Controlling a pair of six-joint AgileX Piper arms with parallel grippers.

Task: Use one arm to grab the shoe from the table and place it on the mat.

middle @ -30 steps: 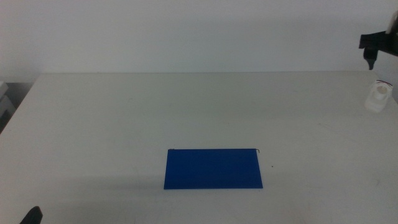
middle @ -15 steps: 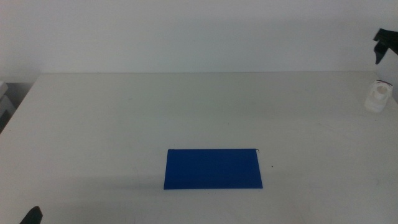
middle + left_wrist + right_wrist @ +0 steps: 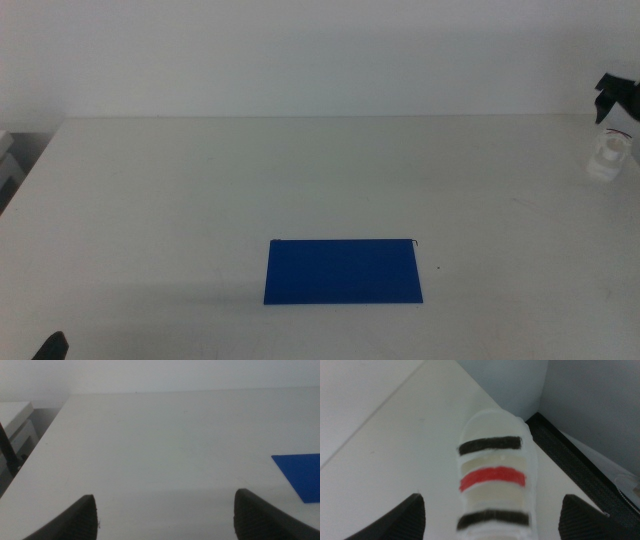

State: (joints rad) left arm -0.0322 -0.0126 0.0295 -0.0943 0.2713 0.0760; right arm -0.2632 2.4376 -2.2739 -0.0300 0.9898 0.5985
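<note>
Shoe [image 3: 609,157] not yet grasped, well apart from mat [image 3: 343,271]; right gripper [image 3: 492,522] is spread above it; placing left.

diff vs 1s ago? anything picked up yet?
Nothing picked up. The right claw slid toward the table's right edge and dropped well down, now hanging just above the shoe, open, jaws either side of it in the right wrist view, not touching. Shoe, mat and the waiting left claw, low at the table's near-left edge, stayed put.
</note>
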